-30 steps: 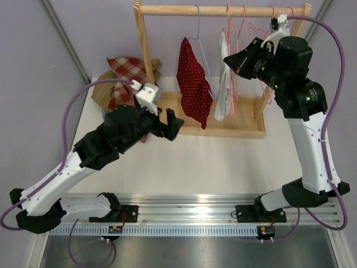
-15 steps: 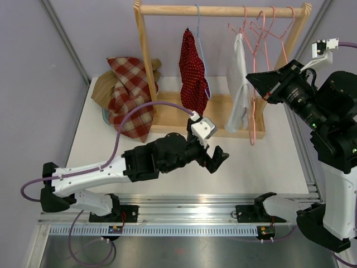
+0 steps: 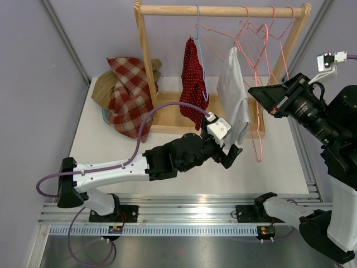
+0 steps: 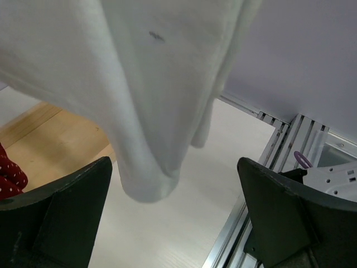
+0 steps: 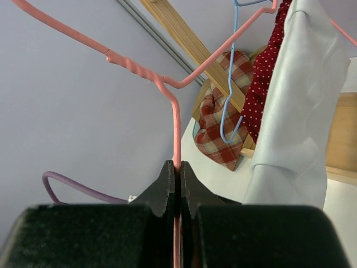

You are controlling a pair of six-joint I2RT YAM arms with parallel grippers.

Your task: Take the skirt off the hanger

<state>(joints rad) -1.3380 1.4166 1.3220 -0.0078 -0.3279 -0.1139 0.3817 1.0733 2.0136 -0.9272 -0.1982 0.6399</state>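
White table: wooden rack along far edge; white skirt on pink hanger, held up off the rail. R gripper pinches hanger wire, prob. to steady it; L gripper gapes wide just below skirt hem, ready to pull. Beside it hangs red dotted garment; checked cloth heaped at far-left corner.
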